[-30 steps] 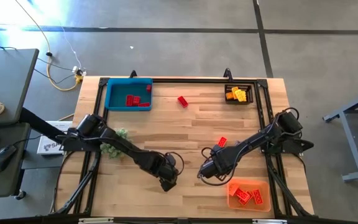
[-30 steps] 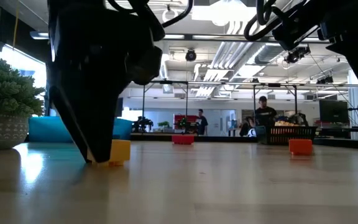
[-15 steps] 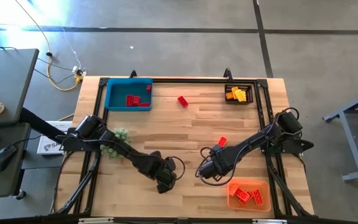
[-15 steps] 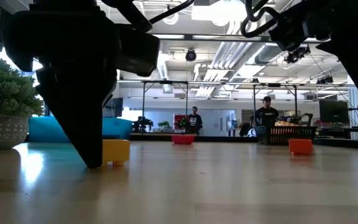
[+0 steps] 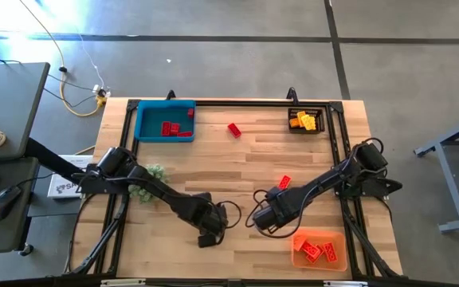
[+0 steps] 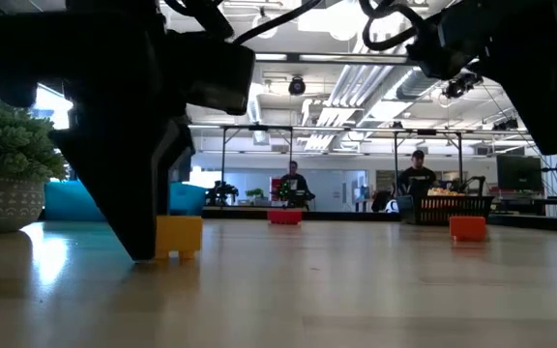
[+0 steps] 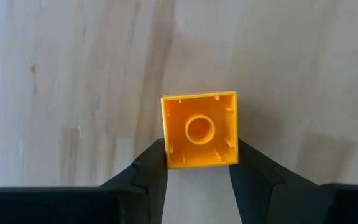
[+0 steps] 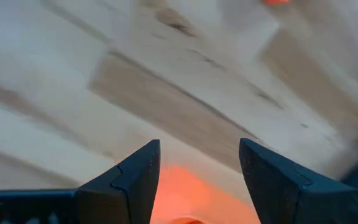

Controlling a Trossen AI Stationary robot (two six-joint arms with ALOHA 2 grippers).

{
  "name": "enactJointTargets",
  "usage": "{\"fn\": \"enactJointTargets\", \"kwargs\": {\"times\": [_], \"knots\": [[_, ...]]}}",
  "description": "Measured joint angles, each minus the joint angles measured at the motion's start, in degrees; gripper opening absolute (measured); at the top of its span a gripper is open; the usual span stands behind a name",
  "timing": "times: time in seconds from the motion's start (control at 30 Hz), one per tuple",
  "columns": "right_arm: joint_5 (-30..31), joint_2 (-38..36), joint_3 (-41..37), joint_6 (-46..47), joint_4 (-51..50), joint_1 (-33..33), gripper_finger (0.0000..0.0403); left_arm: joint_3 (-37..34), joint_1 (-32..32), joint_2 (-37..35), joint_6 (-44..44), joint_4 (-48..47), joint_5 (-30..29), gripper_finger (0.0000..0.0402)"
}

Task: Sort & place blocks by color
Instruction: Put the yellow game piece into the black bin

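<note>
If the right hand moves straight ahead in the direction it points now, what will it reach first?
The right hand, fingers apart and empty, points down at the bare wooden table. An orange blur shows between its fingertips, likely something orange right under it. Depth is unclear, but it would probably meet that or the tabletop first.

Overhead view straight down on table [image 5: 237, 171], low view level across it — wrist views close above wood

In the high view, the left pincer [image 5: 209, 233] covers the yellow block [image 7: 199, 130] completely. In the low view, the dark arm hides part of that block. In the right wrist view, an orange shape [image 8: 185, 193] between the fingers is blurred and cut off by the edge. People in the room behind are too small to make out.
</note>
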Motion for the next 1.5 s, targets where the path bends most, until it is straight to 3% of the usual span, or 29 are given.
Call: {"fn": "enactJointTargets", "kwargs": {"times": [0.5,0.87,1.17,1.5], "knots": [[0.34,0.0,0.0,-2.08,28.13,-0.11,0.0206,0.15,1.13,-10.2,15.26,0.13,0.33,0.0118],[7.13,0.0,0.0,-1.54,49.2,-2.11,0.0206,0.17,1.49,-19.55,27.41,-1.47,-3.93,0.0118],[9.49,0.0,0.0,-1.65,60.43,-4.52,0.0206,0.16,0.79,-25.11,30.13,-7.45,-5.46,0.0119],[12.0,0.0,0.0,-0.01,67.56,-8.04,0.0206,0.18,-0.27,-25.45,30.13,-10.71,-5.86,0.0119]]}}
